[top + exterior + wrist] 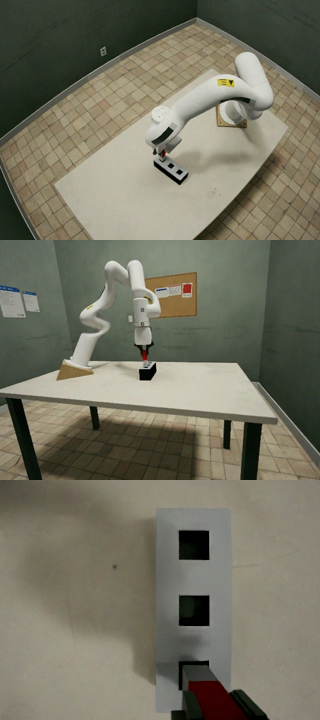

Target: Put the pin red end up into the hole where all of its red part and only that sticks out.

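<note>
We have our jaws [159, 152] [144, 352] clamped on the pin [163, 155] [144, 356] [215, 697] — red end up, its pale lower part at an end hole of the block [175, 169] [147, 373] [169, 585] — and the block sits on the tabletop [116, 186] [196, 389] [270, 605].

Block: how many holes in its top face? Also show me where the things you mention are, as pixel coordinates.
3, in a row along the block [175, 167] [145, 374] [169, 580]: one at each end, one in the middle. The pin [162, 156] [145, 357] [212, 697] partly covers one end hole.
</note>
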{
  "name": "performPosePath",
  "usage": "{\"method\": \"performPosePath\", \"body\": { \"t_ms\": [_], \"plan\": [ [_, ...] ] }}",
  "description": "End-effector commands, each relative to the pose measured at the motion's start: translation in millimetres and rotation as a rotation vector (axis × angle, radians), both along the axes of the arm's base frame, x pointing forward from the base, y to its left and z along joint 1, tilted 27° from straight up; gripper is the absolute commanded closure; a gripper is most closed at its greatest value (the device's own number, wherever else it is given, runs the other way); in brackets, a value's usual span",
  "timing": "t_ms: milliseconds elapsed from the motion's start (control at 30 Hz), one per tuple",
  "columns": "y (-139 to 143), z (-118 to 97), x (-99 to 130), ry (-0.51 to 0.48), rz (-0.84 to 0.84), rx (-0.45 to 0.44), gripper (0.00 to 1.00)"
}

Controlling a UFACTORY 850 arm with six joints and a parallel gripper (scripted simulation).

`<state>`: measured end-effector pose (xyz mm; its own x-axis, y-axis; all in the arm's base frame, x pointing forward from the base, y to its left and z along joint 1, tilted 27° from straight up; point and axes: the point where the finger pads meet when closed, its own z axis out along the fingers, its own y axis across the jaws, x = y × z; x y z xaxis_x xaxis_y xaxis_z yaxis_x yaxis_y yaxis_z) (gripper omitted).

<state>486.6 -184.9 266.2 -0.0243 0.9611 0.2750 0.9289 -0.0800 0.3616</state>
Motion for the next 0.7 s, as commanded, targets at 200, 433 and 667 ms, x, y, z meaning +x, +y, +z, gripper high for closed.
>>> {"method": "performPosePath", "body": {
  "t_ms": [200, 433, 667],
  "plan": [
    [-0.5, 0.9, 0.5, -0.002, 0.000, -0.001, 1.00],
    [1.1, -2.9, 1.1, -0.002, 0.000, -0.001, 1.00],
    [1.1, -2.9, 1.1, -0.002, 0.000, -0.001, 1.00]
  ]
}}
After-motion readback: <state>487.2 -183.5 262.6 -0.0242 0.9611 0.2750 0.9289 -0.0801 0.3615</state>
